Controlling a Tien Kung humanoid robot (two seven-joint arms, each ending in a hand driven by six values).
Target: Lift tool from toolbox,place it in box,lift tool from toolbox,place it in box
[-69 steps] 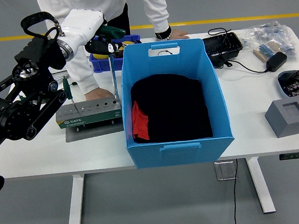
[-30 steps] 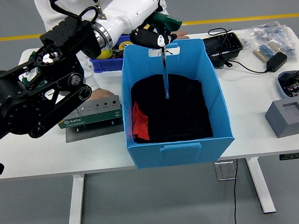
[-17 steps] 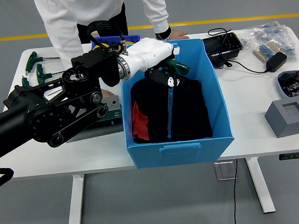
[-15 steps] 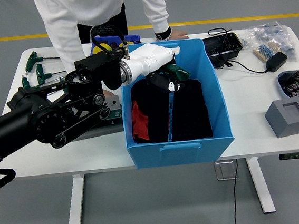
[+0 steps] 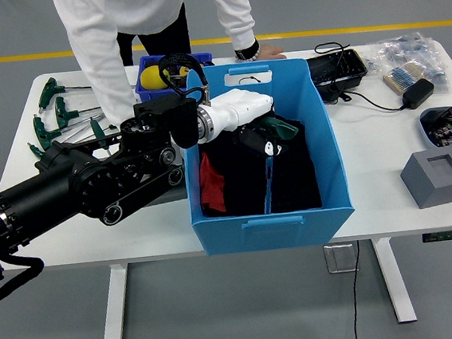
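**Q:** so where's your left hand (image 5: 261,136) at right now?

**A:** It's reached down into the blue box (image 5: 331,159), and the fingers are wrapped around the dark green handle of the tool (image 5: 268,173). The thin metal shaft hangs from your grip and points toward the table's near edge, its tip low over the black cloth (image 5: 295,179) lining the box. Can't tell if the tip actually touches the cloth. There's a bit of red fabric (image 5: 211,184) tucked along the box's left wall.

**Q:** and the arm?

**A:** Your left arm (image 5: 91,186) comes in from the left edge and crosses over the box's left rim. It covers most of the toolbox (image 5: 168,193), so only a sliver of that shows just left of the box.

**Q:** what else is on the table?

**A:** More green-handled tools (image 5: 61,121) lie near the far left corner. A blue bin (image 5: 146,74) with a yellow thing in it sits at the far edge behind the box. A person stands at the far side, one hand (image 5: 261,52) flat on the table by the box's far rim. Over toward the right edge you've got a grey block (image 5: 439,175), a black adapter (image 5: 415,92) and a black tray (image 5: 337,71).
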